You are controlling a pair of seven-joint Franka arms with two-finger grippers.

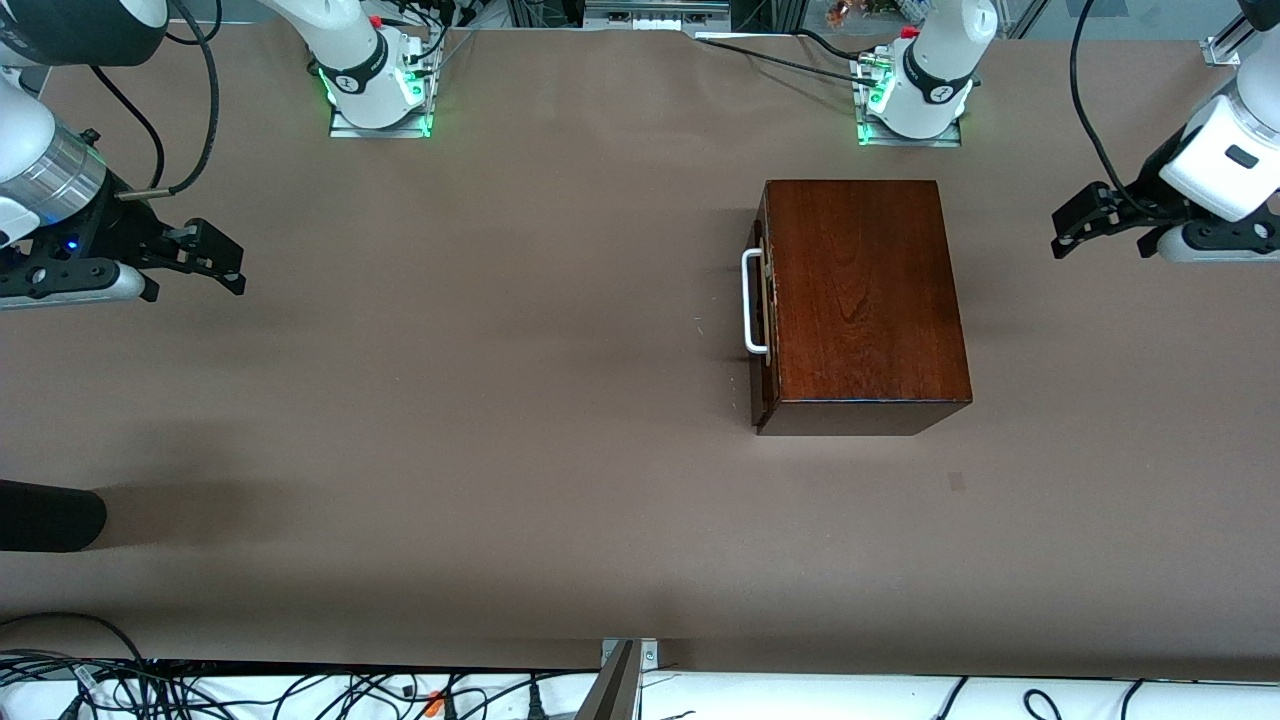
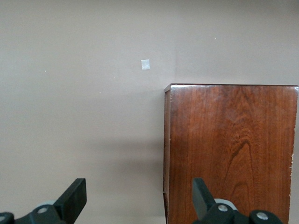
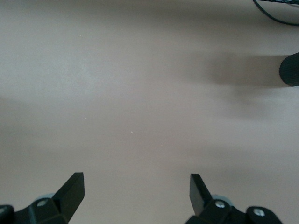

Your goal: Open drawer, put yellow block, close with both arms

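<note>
The counter (image 1: 480,420) is covered edge to edge in a plain, matte brown sheet, with soft shadows lying across it. Along its edge nearest the front camera there is a white strip with a tangle of black cables (image 1: 300,690). At the robots' end, both arm bases sit on metal plates, each glowing green at the foot, with more wiring and frame rails above them.

The wooden box (image 1: 865,300) stands toward the left arm's end of the counter, its polished reddish-brown top showing clear grain. The drawer (image 1: 764,310) is closed, flush with the box, and its white bar handle (image 1: 752,302) faces the right arm's end. No yellow block shows in any view.

A small pale square mark (image 1: 957,481) sits on the sheet nearer the front camera than the box. A dark rounded object (image 1: 50,515) pokes in at the right arm's end of the counter; I cannot tell what it is.

The left tool (image 1: 1075,225) hangs over bare counter at the left arm's end, beside the box, fingers spread and holding nothing. The right tool (image 1: 225,265) hangs over the right arm's end, also spread and empty. Both arms wait.

I can read no labels or writing anywhere.
</note>
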